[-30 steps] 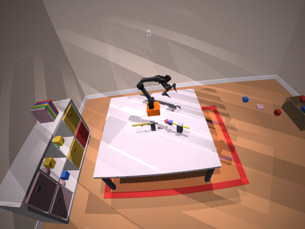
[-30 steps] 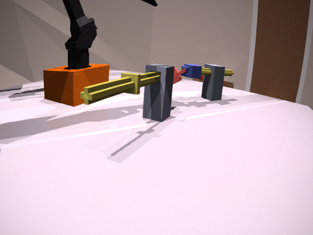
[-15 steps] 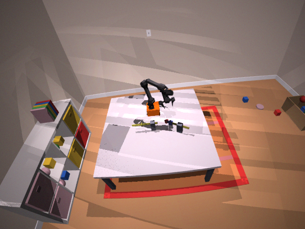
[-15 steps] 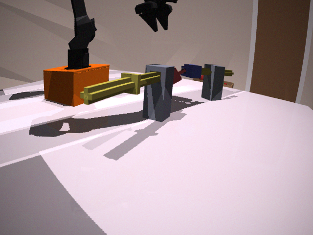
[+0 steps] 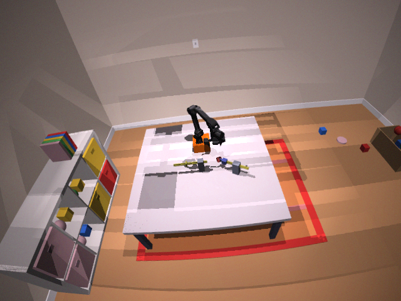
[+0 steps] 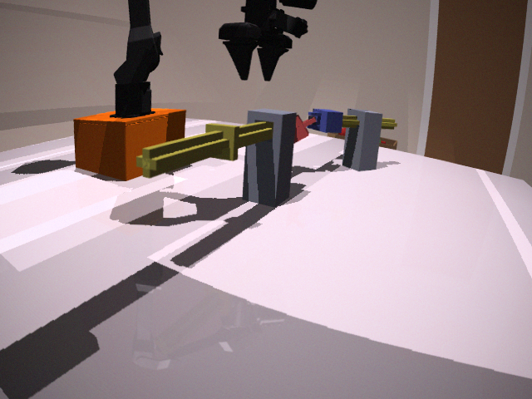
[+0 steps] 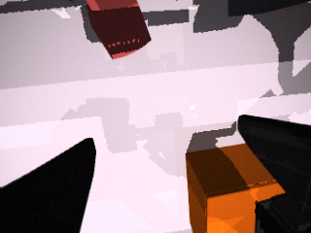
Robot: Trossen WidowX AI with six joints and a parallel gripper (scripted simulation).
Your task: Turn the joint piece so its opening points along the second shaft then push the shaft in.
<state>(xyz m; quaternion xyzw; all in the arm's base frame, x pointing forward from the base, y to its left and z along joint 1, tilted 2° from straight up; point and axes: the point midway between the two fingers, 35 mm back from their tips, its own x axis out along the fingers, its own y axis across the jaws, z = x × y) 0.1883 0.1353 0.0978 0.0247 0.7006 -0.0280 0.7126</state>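
The joint piece [image 5: 218,159] [image 6: 301,128] [image 7: 120,31], from the top, sits inward of the desk's [image 5: 207,197] far edge, apart from the sliding shaft [image 5: 181,164] [image 6: 184,148]; outside, we see it unmated; at the wrist, our gripper [image 5: 222,143] [image 6: 256,80] [image 7: 167,133] gapes wide, empty. Turning and pushing seemingly remain.

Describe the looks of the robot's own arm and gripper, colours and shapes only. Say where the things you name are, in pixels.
The arm [image 5: 195,124] [image 6: 140,42] is black, with chunky joint housings joined by slimmer links. Its black parallel-jaw gripper [image 5: 221,143] [image 6: 256,80] [image 7: 167,133] has two wedge-shaped fingers tapering to narrow tips. No coloured markings or cables can be made out.
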